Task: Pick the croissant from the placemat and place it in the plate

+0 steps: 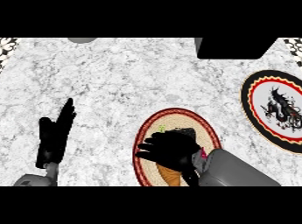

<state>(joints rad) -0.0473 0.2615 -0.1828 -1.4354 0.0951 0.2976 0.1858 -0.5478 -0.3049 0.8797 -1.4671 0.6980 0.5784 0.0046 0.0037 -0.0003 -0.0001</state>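
Counter (114, 78): mottled grey-white marble. Placemat (211, 129): round, woven, tan with a red rim. Plate (249, 103): round, white, with a red-and-black patterned rim, at 2 o'clock from the placemat.

My right hand (172, 151) covers the croissant (169, 177) on the placemat, fingers stretched out over it. Only its smooth golden-brown end shows, pointing to 6 o'clock below my palm. Its long axis is otherwise hidden.

My left hand (53, 140) rests at 9 o'clock, fingers straight.
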